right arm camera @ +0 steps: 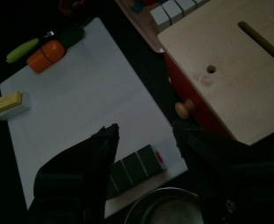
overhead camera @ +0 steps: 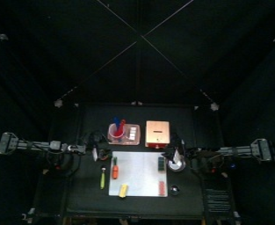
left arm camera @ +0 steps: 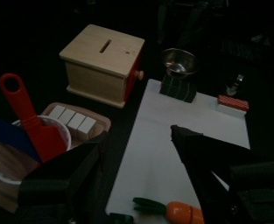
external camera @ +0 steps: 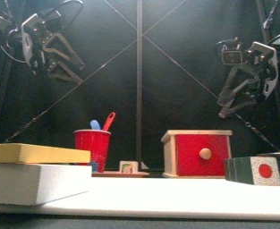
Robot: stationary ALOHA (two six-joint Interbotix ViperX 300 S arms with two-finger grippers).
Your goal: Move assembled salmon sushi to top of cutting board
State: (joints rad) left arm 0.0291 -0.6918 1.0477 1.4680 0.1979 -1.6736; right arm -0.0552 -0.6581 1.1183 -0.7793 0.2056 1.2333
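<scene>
The sushi (left arm camera: pixel 233 102) lies at the board's (overhead camera: pixel 140 176) right edge, towards the worktop's (overhead camera: pixel 199 119) front. The left gripper (left arm camera: pixel 139 140) and right gripper (right arm camera: pixel 151 131) hang over the board's sides, jaws released, empty. Behind stand a tray (left arm camera: pixel 101 131), a red cup (external camera: pixel 92 145) and a wooden box (left arm camera: pixel 101 57).

One camera hangs high above me, looking down at a slant on my worktop (overhead camera: pixel 92 206). Another sits level at its front edge, close to everything. My two wrist cameras look down nearby; both share the cutting board (left arm camera: pixel 203 118).
</scene>
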